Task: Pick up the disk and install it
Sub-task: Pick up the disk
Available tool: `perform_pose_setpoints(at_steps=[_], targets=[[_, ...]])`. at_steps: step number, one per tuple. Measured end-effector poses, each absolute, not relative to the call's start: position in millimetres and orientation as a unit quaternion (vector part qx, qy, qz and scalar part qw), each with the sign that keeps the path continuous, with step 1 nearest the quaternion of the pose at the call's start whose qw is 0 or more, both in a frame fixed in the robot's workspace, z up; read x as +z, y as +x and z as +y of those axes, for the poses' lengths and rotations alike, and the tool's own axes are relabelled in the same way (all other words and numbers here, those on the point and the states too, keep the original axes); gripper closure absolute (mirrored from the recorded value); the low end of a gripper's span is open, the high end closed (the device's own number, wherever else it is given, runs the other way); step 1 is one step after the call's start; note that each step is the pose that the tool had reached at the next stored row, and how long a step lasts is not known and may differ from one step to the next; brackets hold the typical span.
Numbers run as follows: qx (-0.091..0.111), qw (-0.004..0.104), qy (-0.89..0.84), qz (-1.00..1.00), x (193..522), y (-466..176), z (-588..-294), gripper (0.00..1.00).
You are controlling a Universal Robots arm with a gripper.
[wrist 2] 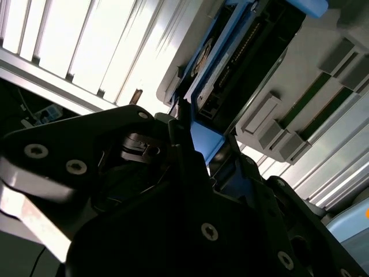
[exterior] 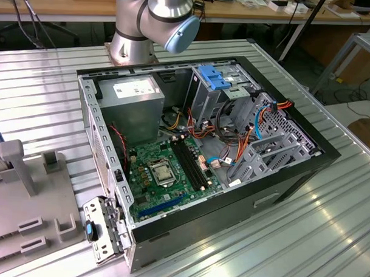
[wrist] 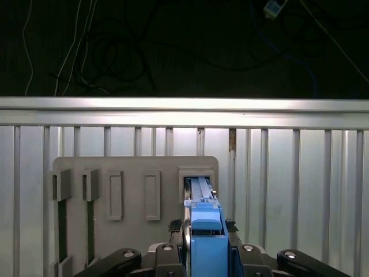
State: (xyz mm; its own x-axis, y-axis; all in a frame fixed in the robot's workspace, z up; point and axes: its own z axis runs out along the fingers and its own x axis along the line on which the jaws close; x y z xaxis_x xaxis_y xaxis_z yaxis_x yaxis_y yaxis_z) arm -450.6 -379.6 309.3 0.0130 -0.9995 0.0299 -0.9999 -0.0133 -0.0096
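Disk (wrist: pixel 205 239) upright in grey holder (wrist: pixel 132 168) slot, pinched edgewise by tool (wrist: pixel 206 224).

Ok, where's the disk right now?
The disk stands on edge in a slot of the grey holder on the table at the exterior view's left, beside the computer case, with the pincer at its blue rail.

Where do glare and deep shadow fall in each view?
Exterior view: even light, with pale reflections streaking the table. Second wrist view: the table glares white while the gripper sits in dark shadow. First wrist view: the table's edge shines, the background beyond is near black, and the blue-railed disk is well lit.
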Motion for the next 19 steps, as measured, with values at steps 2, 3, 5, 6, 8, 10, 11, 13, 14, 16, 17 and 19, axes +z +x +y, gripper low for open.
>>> perform_pose_setpoints(at_steps=[2,3,5,6,8,10,11,13,14,16,17,19], targets=[[0.014,0.007,0.712,-0.702,309,-451,-380,0.63],[0.014,0.007,0.712,-0.702,310,-451,-380,0.63],[0.014,0.007,0.712,-0.702,310,-451,-380,0.63],[0.014,0.007,0.712,-0.702,310,-451,-380,0.63],[0.014,0.007,0.712,-0.702,310,-451,-380,0.63],[0.014,0.007,0.712,-0.702,310,-451,-380,0.63],[0.014,0.007,0.712,-0.702,310,-451,-380,0.63],[0.014,0.007,0.712,-0.702,312,-451,-380,0.63],[0.014,0.007,0.712,-0.702,313,-451,-380,0.63],[0.015,0.008,0.712,-0.702,316,-451,-380,0.63],[0.015,0.008,0.712,-0.702,317,-451,-380,0.63],[0.015,0.008,0.712,-0.702,320,-451,-380,0.63]])
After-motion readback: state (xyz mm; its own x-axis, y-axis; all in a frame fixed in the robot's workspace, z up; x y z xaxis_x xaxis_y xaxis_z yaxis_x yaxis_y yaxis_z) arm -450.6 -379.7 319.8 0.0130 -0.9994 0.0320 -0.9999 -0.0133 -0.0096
